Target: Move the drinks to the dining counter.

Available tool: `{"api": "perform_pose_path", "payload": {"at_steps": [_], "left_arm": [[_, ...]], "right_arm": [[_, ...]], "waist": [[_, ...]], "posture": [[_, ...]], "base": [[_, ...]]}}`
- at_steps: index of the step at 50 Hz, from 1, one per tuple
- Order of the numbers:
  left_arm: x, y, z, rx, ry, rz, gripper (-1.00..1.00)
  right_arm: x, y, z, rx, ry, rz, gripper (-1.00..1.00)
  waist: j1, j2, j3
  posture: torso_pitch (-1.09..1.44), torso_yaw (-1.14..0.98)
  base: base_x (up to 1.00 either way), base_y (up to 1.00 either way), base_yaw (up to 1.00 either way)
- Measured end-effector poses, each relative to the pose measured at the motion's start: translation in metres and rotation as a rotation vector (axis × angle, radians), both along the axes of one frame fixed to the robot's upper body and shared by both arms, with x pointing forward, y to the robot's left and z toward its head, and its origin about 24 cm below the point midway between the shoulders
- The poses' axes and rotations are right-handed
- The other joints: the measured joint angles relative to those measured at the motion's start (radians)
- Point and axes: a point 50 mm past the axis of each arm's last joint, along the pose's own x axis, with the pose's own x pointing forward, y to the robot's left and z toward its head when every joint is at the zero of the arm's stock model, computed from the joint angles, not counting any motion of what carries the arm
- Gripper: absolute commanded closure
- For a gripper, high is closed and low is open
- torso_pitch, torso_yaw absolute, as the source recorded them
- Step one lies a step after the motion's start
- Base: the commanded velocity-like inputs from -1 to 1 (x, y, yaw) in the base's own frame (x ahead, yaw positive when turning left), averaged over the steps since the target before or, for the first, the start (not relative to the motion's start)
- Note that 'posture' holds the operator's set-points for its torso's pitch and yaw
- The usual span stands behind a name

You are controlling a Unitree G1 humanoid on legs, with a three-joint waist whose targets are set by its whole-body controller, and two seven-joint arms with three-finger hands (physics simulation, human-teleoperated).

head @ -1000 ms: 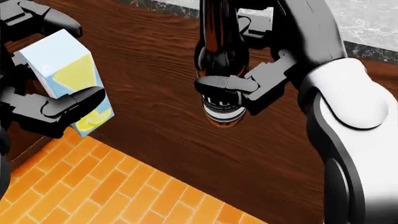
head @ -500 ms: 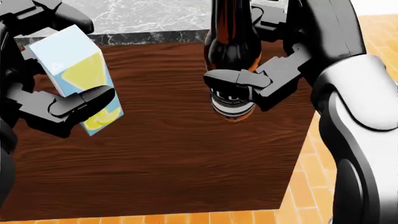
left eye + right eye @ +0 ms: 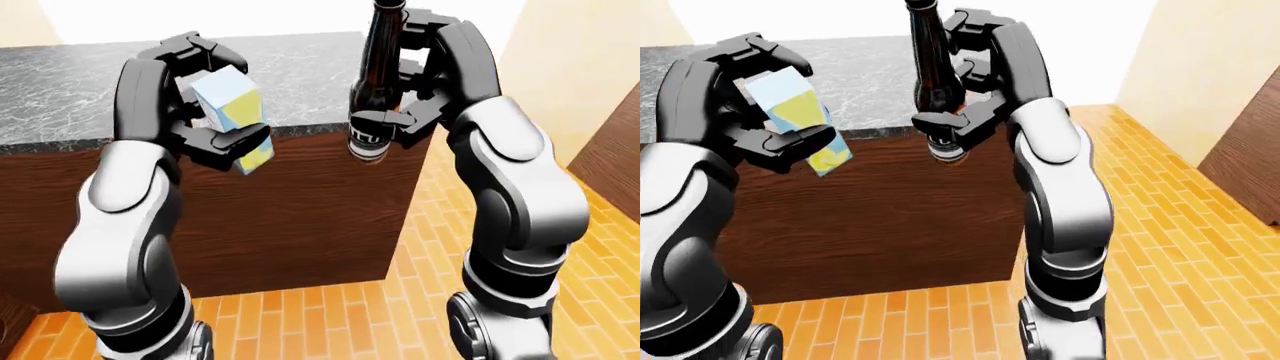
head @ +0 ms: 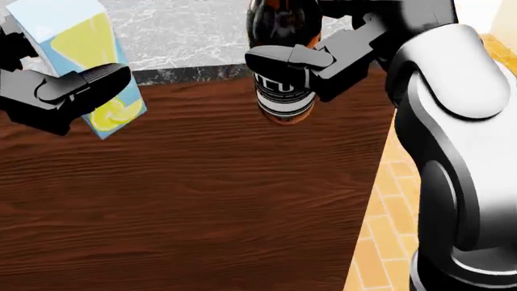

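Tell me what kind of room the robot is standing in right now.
Probably a home kitchen or dining area: a counter with a grey marble top over a dark wood panel, and an orange brick-pattern floor. The robot carries a juice carton and a dark bottle.

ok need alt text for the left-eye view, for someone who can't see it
A humanoid robot holds two drinks up beside a counter with a dark marble top: a blue and yellow juice carton in its left hand and a dark glass bottle in its right hand. Orange brick flooring runs below.
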Motion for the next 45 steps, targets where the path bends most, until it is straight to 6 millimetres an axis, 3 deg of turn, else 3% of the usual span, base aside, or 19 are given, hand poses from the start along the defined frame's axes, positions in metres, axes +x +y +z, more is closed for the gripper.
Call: {"api": "perform_pose_path", "payload": {"at_steps": [2, 6, 11, 17, 19, 20, 22, 24, 28, 31, 33, 37, 40, 43, 45], "left_arm": [[-0.001, -0.004, 0.008, 0.013, -0.018, -0.012, 1.0], [0.006, -0.02, 0.009, 0.037, 0.031, -0.092, 1.0], [0.011, -0.018, 0.008, 0.04, 0.058, -0.087, 1.0], [0.007, -0.014, 0.018, 0.04, 0.008, -0.061, 1.0], [0.006, -0.009, 0.016, 0.038, 0.011, -0.045, 1.0], [0.006, -0.006, 0.013, 0.038, 0.023, -0.03, 1.0], [0.006, 0.001, 0.012, 0.035, 0.037, 0.0, 1.0], [0.007, 0.003, 0.014, 0.034, 0.037, 0.016, 1.0], [0.004, 0.0, 0.018, 0.045, 0.014, 0.003, 1.0], [0.006, -0.008, 0.011, 0.054, 0.049, -0.039, 1.0], [0.006, -0.012, 0.009, 0.065, 0.066, -0.069, 1.0], [0.001, -0.01, 0.018, 0.062, 0.01, -0.063, 1.0], [-0.003, -0.007, 0.025, 0.06, -0.036, -0.046, 1.0], [-0.006, -0.006, 0.029, 0.062, -0.058, -0.038, 1.0], [-0.006, -0.003, 0.026, 0.059, -0.046, -0.024, 1.0]], "right_arm": [[0.001, -0.002, 0.005, 0.003, -0.009, -0.009, 1.0], [0.007, -0.011, 0.002, 0.011, 0.036, -0.06, 1.0], [0.003, -0.006, 0.008, 0.007, 0.014, -0.045, 1.0], [0.003, -0.003, 0.01, 0.009, -0.002, -0.04, 1.0], [0.002, 0.001, 0.008, 0.005, 0.009, -0.022, 1.0], [0.002, 0.005, 0.006, -0.004, 0.02, -0.003, 1.0], [0.001, 0.011, 0.005, -0.017, 0.022, 0.032, 1.0], [0.0, 0.012, 0.006, -0.016, 0.014, 0.045, 1.0], [0.0, 0.01, 0.009, -0.009, -0.002, 0.031, 1.0], [0.004, 0.004, 0.001, -0.007, 0.034, 0.002, 1.0], [0.007, 0.001, -0.002, -0.004, 0.057, -0.016, 1.0], [0.002, 0.005, 0.008, -0.001, -0.001, 0.0, 1.0], [-0.002, 0.007, 0.014, 0.001, -0.042, 0.018, 1.0], [-0.003, 0.008, 0.017, 0.002, -0.054, 0.022, 1.0], [-0.002, 0.011, 0.012, -0.004, -0.036, 0.034, 1.0]], "waist": [[0.0, -0.04, 0.0], [-0.018, -0.043, 0.021], [-0.021, 0.003, 0.03], [-0.039, 0.063, 0.009], [-0.021, 0.045, 0.035], [-0.016, 0.053, 0.04], [-0.015, 0.061, 0.022], [-0.02, 0.046, 0.01], [-0.022, -0.016, 0.021], [-0.038, -0.016, 0.044], [-0.043, -0.026, 0.036], [-0.043, 0.006, 0.014], [-0.046, 0.041, 0.012], [-0.043, 0.086, -0.006], [-0.043, 0.059, 0.015]], "posture": [[0.0, 0.0], [0.0, 0.0], [0.0, 0.0], [0.0, 0.0], [0.0, 0.0], [0.0, 0.0], [0.0, 0.0], [0.0, 0.0], [0.0, 0.0], [0.0, 0.0], [0.0, 0.0], [0.0, 0.0], [0.0, 0.0], [0.0, 0.0], [0.0, 0.0]], "base": [[0.35, -0.18, 0.0], [0.42, -0.18, 0.0], [0.55, -0.18, 0.0], [0.57, -0.14, 0.0], [0.46, -0.05, 0.0], [0.2, 0.0, 0.0], [0.12, 0.0, 0.0], [0.09, 0.0, 0.0], [0.19, 0.0, 0.0], [0.34, 0.0, 0.0], [0.35, 0.0, 0.0], [0.36, 0.0, 0.0], [0.26, 0.0, 0.0], [0.03, 0.0, 0.0], [0.0, 0.0, 0.0]]}}
